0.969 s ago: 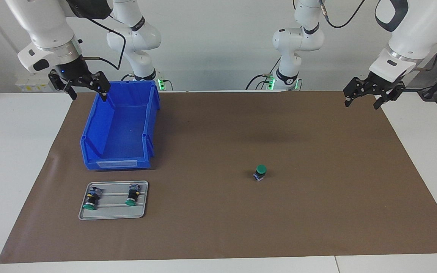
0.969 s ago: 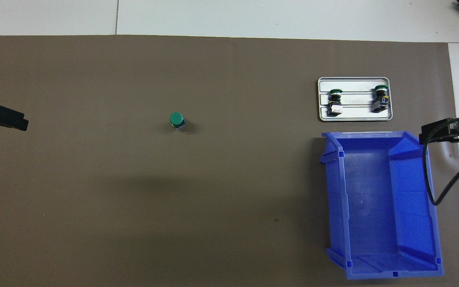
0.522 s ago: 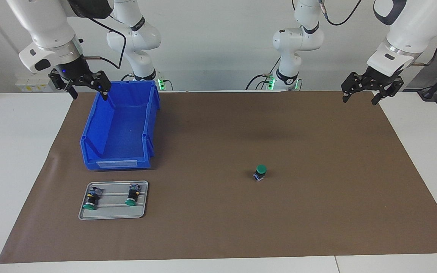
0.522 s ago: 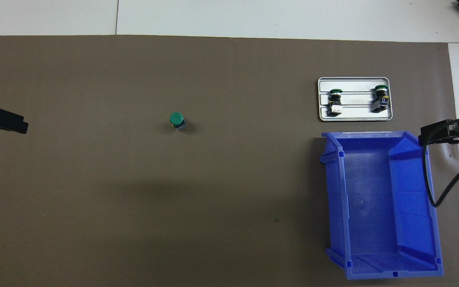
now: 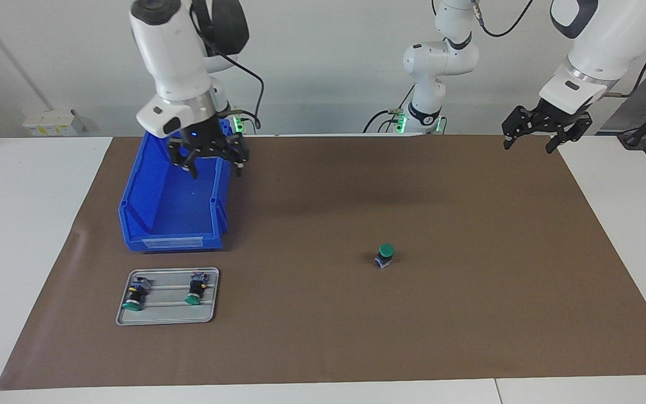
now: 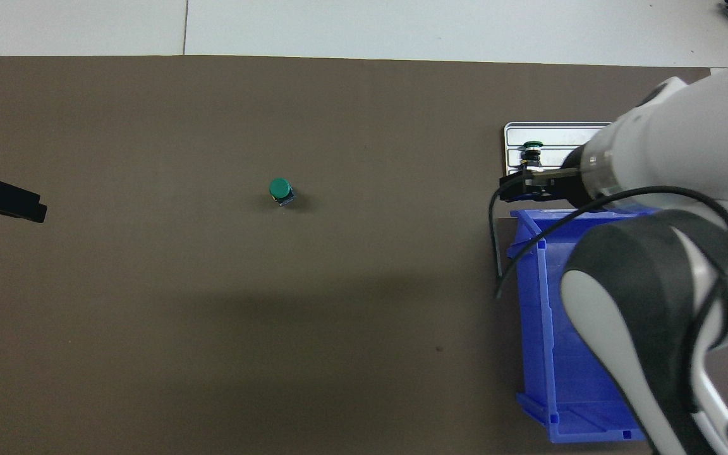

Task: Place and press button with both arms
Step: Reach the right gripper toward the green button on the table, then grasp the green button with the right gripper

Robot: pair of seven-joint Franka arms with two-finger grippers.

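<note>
- Facing view: right gripper [image 5: 214, 164] wide, empty, over the blue plastic bin [image 5: 174, 221]; left gripper [image 5: 531, 136] wide, empty, waiting over the brown mat's [image 5: 469, 314] corner. Upright green-capped push-button [image 5: 384, 256] mid-mat. Likely reach step; next needs descent onto the mid-mat button.
- Overhead view: right arm [image 6: 661, 265] hides part of tray and bin; only one tray button [image 6: 532, 151] shows.

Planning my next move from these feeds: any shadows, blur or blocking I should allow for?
Facing view: sharp, evenly lit, only a soft shadow on the mat near the blue bin. Overhead view: the right arm looms large, hiding part of the tray.
</note>
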